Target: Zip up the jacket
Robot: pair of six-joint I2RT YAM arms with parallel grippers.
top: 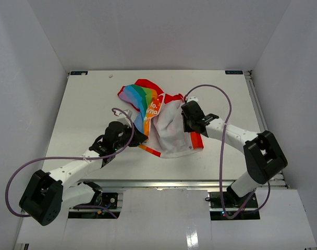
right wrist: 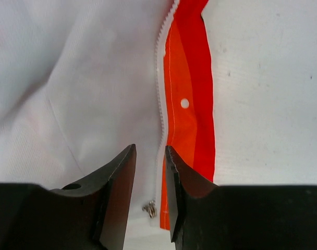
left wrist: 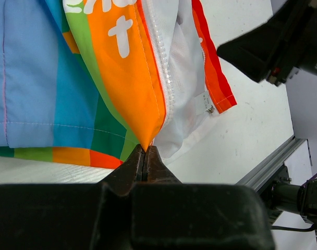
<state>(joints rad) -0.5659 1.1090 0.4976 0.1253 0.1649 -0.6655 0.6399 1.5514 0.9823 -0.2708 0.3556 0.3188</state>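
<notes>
A purple cable (top: 23,174) is looping out to the left of the left arm (top: 77,167), which is lying low over the white table (top: 85,104) and reaching forward and to the right. The left gripper (left wrist: 146,151) is clamping its 2 fingers tight on the orange bottom corner of the jacket (top: 166,127), with no gap showing between them. Ahead of that gripper the rainbow panel is spreading to its left and the white zipper teeth (left wrist: 161,62) are running straight away from it. To its right the metal rail (left wrist: 268,166) is edging the table.

The jacket is lying open and rumpled in the middle of the table, between both grippers. The right gripper (right wrist: 150,148) is pointing down at the jacket's other front edge, its 2 fingers standing a narrow gap apart with nothing pinched between them. The small metal zipper pull (right wrist: 149,209) is lying at the jacket's bottom edge, nearer the rail than the fingers. An orange-red strip (right wrist: 192,78) is lying just right of it. The right arm (top: 236,136) is bending at the elbow and reaching left.
</notes>
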